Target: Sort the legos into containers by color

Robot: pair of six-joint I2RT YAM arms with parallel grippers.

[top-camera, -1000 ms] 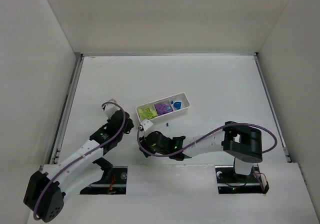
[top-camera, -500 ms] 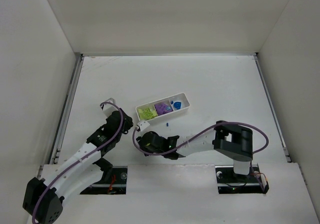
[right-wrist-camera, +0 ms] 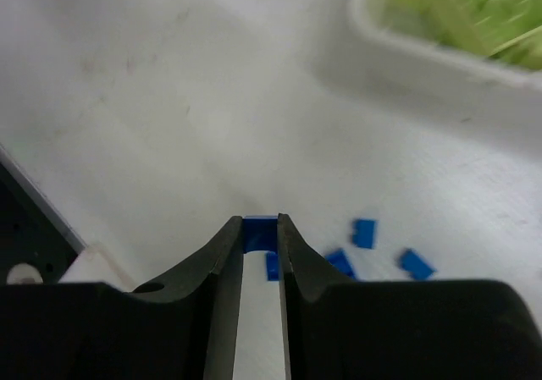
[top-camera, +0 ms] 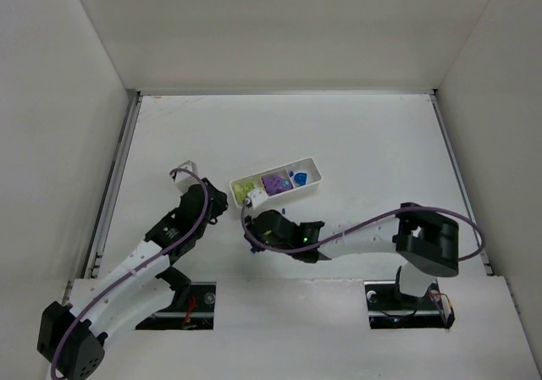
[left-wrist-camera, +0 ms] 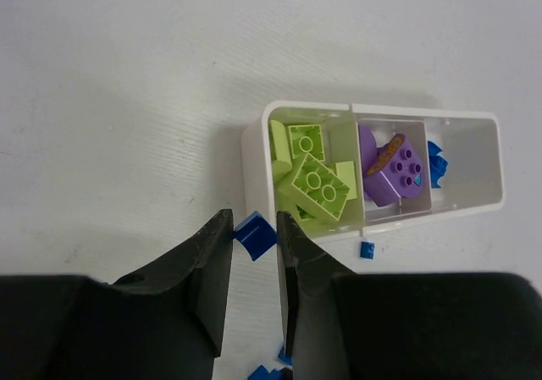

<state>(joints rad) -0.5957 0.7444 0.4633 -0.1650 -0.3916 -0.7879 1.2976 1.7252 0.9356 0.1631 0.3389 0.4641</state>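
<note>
Tray (left-wrist-camera: 255,147): one, with three compartments, on the table (left-wrist-camera: 127,101).
Yellow-green bricks (left-wrist-camera: 318,185): we count at least three, in the left compartment.
Purple blocks (left-wrist-camera: 396,170): at least two, in the middle compartment.
Left gripper (left-wrist-camera: 254,219): clamped on one blue piece (left-wrist-camera: 254,236), just beside the tray's corner.
Right gripper (right-wrist-camera: 260,220): pinching one blue bit (right-wrist-camera: 258,234).
Loose blue legos (right-wrist-camera: 364,233): we count four on the table, near the right claw.

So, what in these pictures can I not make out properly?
Top view: loose blue bits, too small, covered by the right arm.
Right wrist view: tray and green pieces, blurred, cut by the top edge.
Left wrist view: blue compartment contents, partly behind tray walls.
Right wrist view: held blue bit, mostly covered by the right hand fingers.
</note>
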